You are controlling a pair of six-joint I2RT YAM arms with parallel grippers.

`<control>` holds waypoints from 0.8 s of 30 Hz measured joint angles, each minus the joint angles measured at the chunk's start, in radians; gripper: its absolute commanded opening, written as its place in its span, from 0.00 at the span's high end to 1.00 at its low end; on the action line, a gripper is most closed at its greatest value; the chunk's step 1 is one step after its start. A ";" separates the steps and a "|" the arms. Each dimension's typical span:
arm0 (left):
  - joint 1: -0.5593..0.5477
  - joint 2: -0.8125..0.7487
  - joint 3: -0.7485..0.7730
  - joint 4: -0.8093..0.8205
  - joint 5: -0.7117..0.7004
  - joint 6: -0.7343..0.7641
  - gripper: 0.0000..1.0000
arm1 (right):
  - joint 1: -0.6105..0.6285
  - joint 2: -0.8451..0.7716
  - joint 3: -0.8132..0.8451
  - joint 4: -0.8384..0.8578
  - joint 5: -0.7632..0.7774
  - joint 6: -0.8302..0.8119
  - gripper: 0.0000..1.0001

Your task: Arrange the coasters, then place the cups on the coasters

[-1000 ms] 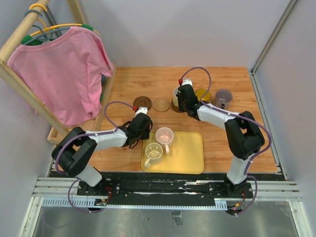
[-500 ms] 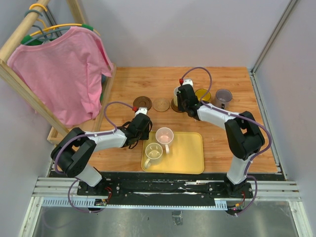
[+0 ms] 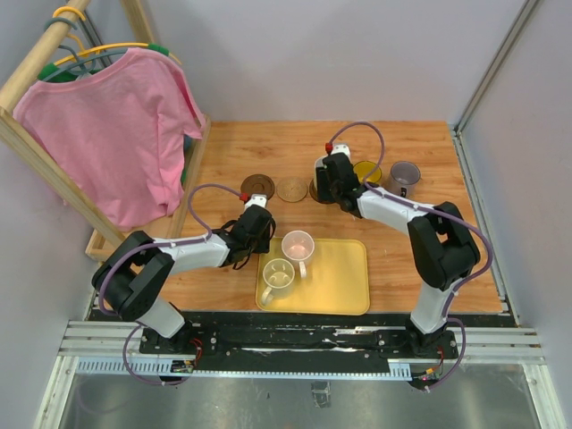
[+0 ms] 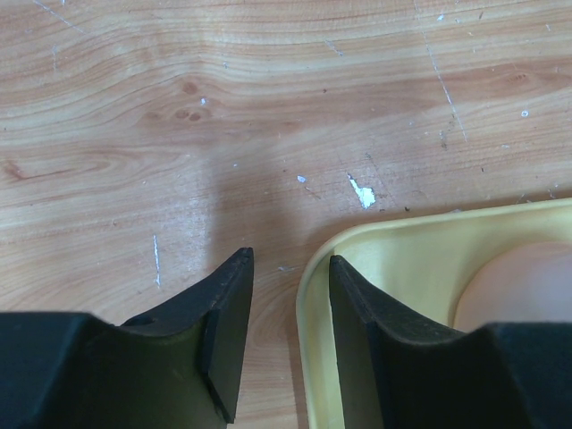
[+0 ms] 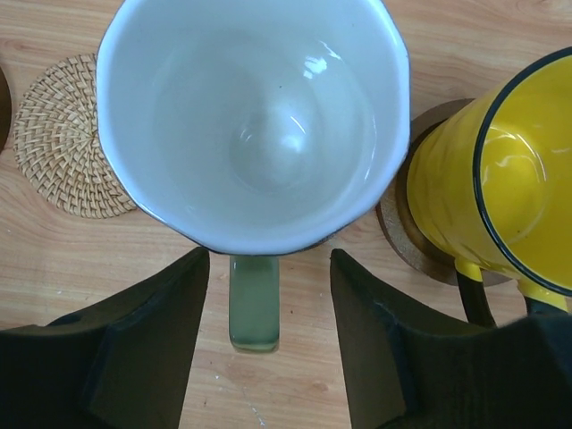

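Both spread apart: the right gripper (image 5: pixel 268 259) flanks the white cup (image 5: pixel 255 116) at its handle, the yellow cup (image 5: pixel 500 179) crowding beside; the left gripper (image 4: pixel 290 259) straddles the rim of the tray (image 4: pixel 393 259), which holds two cups (image 3: pixel 298 243).

Bright, even overhead light fills the top view, leaving only soft, short shadows on the wooden worktop (image 3: pixel 268 147). In the left wrist view a broad, dim shadow crosses the grain ahead of the left claw (image 4: pixel 288 268), itself dark and slightly soft at the frame's bottom. Small white glare spots shine inside the white-green cup (image 5: pixel 259 116) and on the yellow cup (image 5: pixel 500 179), both sharp.
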 measured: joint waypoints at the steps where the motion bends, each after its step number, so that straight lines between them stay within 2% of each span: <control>1: 0.000 0.000 -0.001 0.000 0.000 0.000 0.57 | 0.001 -0.003 0.000 -0.006 0.000 0.002 0.37; 5: 0.000 -0.006 -0.008 0.002 0.001 -0.002 0.57 | 0.013 -0.053 -0.027 -0.019 0.003 0.008 0.28; 7: 0.000 -0.011 -0.014 0.004 0.003 -0.003 0.68 | 0.022 -0.109 -0.061 -0.029 0.008 0.013 0.25; 10: 0.001 -0.021 -0.025 0.013 0.019 -0.013 0.89 | 0.033 -0.204 -0.111 -0.044 0.018 0.031 0.23; 13: 0.000 -0.028 -0.037 0.027 0.040 -0.026 0.98 | 0.038 -0.320 -0.168 -0.059 0.030 0.053 0.22; 24: 0.005 -0.069 -0.083 0.034 0.079 -0.063 0.99 | 0.039 -0.711 -0.331 -0.122 0.077 0.102 0.20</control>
